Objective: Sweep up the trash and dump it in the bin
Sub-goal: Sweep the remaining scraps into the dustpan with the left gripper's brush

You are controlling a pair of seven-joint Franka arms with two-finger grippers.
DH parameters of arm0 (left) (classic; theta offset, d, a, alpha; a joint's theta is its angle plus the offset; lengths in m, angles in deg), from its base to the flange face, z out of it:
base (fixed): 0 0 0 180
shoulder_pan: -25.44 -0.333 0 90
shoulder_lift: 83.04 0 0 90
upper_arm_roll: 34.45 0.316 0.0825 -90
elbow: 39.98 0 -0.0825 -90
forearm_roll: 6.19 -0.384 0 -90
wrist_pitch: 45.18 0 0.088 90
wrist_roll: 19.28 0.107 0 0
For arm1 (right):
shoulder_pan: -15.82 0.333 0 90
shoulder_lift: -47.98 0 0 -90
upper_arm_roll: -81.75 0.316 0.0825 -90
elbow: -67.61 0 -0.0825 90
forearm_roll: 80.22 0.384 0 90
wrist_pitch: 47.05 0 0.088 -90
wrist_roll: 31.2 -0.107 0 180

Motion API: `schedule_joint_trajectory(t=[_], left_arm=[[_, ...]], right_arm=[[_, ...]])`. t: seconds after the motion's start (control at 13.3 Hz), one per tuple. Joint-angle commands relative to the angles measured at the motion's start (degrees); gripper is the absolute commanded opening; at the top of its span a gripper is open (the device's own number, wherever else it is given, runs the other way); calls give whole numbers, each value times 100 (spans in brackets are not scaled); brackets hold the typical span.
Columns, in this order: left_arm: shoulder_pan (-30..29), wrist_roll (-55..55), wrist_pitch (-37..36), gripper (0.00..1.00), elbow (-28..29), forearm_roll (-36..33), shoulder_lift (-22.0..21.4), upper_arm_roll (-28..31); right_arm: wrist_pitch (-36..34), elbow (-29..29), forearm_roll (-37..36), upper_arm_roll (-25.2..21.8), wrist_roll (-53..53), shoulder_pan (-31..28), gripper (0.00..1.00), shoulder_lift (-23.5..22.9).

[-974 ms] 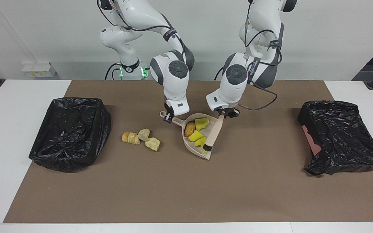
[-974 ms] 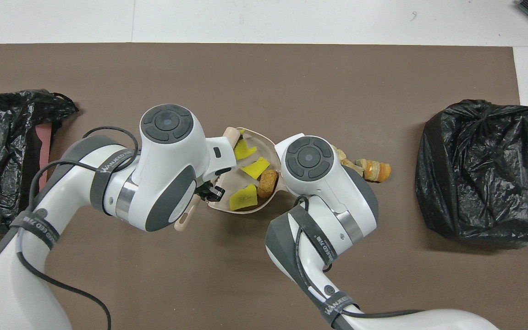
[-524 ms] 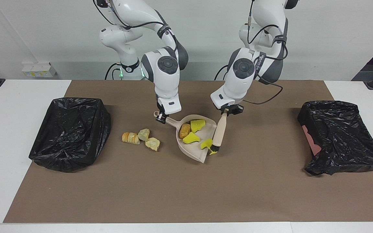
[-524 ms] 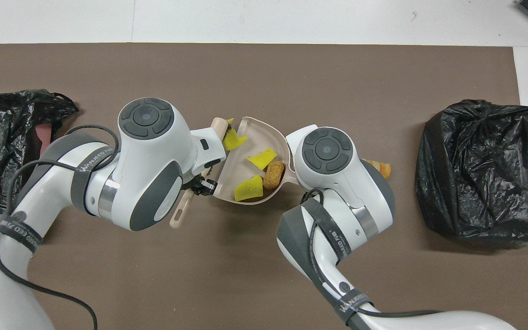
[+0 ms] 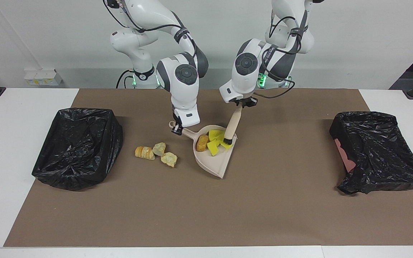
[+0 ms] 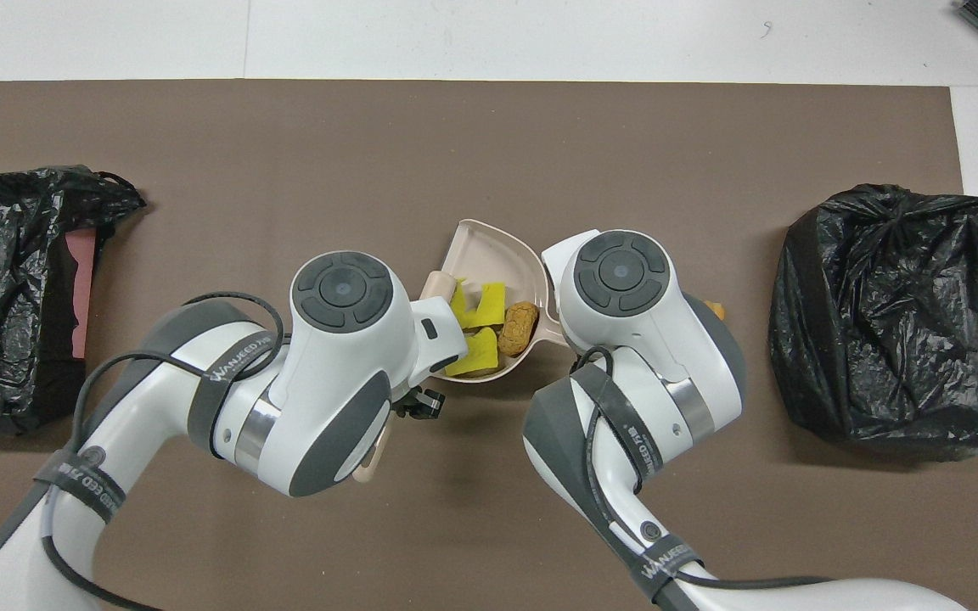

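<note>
Facing view: the right gripper [image 5: 177,129] pinches the handle end of the beige plastic dustpan [image 5: 216,165], whose long axis runs from the handle at about ten o'clock to the open lip at about five o'clock. The left gripper [image 5: 242,104] is clamped on the top of the beige-handled hand brush [image 5: 232,123], which slants down toward seven o'clock so its dark bristles sit in the pan against the three bright yellow sponge chunks [image 5: 215,142] and the brown bread roll [image 5: 202,142]. The three pale golden bread pieces [image 5: 155,152] lie on the brown mat [image 5: 192,215], at about eight o'clock from the right gripper and at nine o'clock from the pan, so the right arm is nearer them. The crumpled black bag-lined bin [image 5: 79,147] sits at the right arm's end.

Overhead view: the sponges and roll crowd the pan's handle end; the right arm hides its own fingertips.
</note>
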Motion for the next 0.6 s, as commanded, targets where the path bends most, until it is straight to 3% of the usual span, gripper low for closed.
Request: schedule_joint_trajectory(t=[0.0,0.52], left_arm=[[213,54,-467,0,223,98,-295,93],[345,571,-601,0,838,151,-673,102]], right_arm=[[-35,162,8,32,53,-48,0,205],[-43,162,17,32,53,-48,0,205]])
